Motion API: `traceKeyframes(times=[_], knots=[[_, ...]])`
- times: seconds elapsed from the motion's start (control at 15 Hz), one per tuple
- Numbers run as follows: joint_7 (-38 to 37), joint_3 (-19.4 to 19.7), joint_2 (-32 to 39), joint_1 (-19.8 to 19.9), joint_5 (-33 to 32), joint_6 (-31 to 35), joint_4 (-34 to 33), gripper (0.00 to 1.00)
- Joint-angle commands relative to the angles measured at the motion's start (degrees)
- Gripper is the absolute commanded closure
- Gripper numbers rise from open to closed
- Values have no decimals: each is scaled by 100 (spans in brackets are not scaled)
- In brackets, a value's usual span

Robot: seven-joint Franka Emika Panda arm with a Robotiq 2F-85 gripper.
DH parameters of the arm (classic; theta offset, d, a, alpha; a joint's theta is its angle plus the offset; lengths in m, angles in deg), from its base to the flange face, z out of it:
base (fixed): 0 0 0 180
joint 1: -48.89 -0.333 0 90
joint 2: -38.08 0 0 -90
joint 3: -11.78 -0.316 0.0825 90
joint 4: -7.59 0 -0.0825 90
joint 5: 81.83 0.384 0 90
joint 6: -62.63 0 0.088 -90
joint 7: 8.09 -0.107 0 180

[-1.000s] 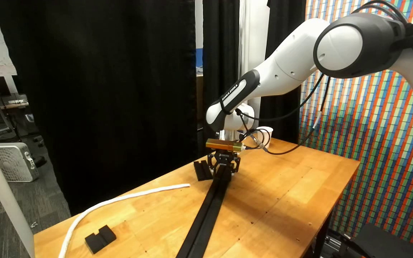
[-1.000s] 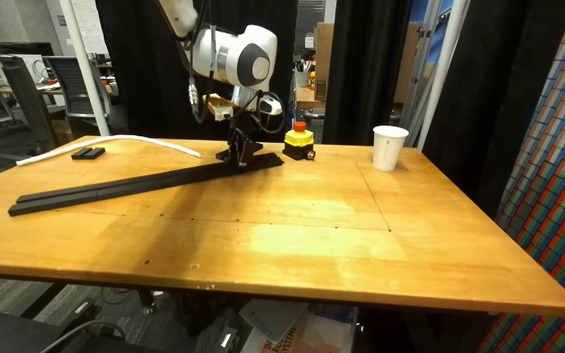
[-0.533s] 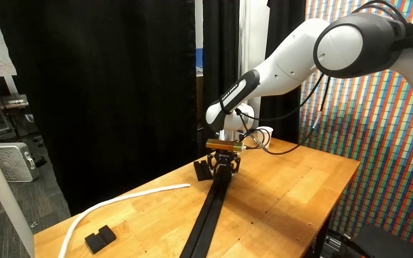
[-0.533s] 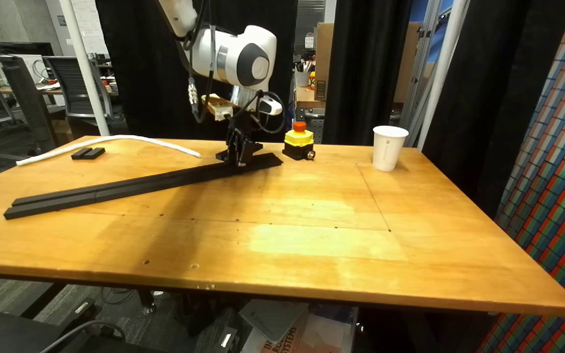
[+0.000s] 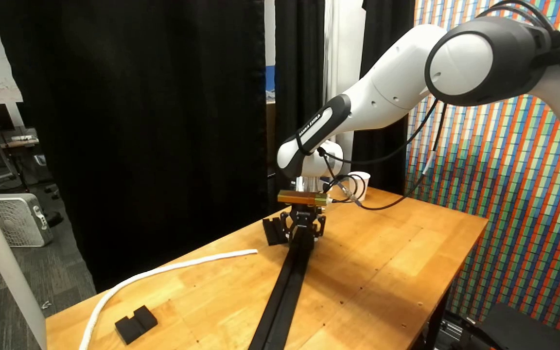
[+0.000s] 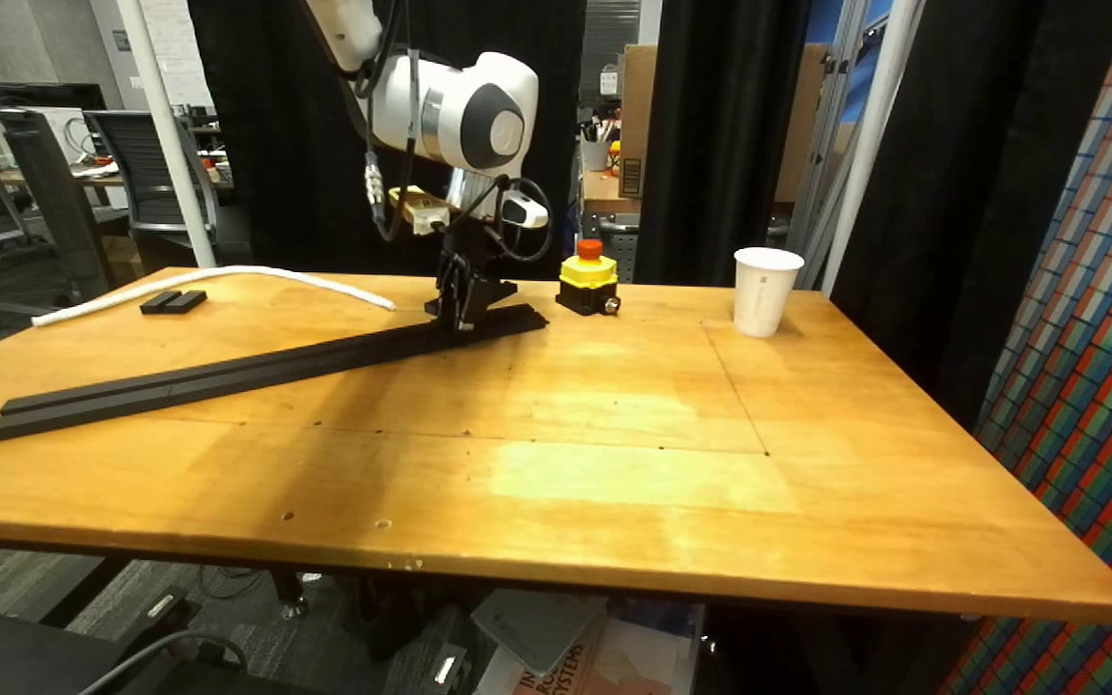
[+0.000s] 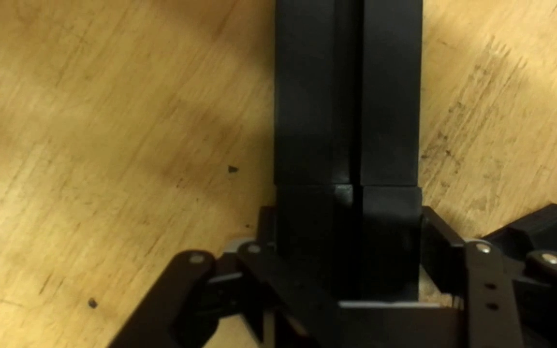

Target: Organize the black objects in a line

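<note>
My black two-fingered gripper (image 7: 351,237) is clamped on a matte black grooved bar (image 7: 392,217), a finger against each long side, parted only by the bar's width. A second matte black grooved bar (image 7: 392,96) meets it end to end, part of one long black line (image 6: 228,380). On one side of the line, a broad stretch of the brown wooden counter (image 6: 566,512) runs to its long straight edge. On the opposite side the room is tighter: a short matte black grooved block (image 5: 274,231) lies just beside the line at my gripper; whether they touch, I cannot tell. Well apart from the line on that same side lies another short matte black grooved block (image 5: 136,324), with a curved white cord (image 5: 178,265) beyond it; a black fabric curtain (image 5: 129,146) hangs past the counter's edge there. Near the line's gripped end stands a yellow-and-black box with a red button (image 6: 588,275); farther from it, an upright white paper cup (image 6: 766,290).
</note>
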Motion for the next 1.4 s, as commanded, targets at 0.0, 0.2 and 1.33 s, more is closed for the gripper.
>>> traceKeyframes(times=[0.0,0.2,1.33], knots=[[-245,-31,40,-61,189,-125,96,55],[-393,-50,42,-64,245,-77,113,55],[-53,-207,48,-7,403,33,173,55]])
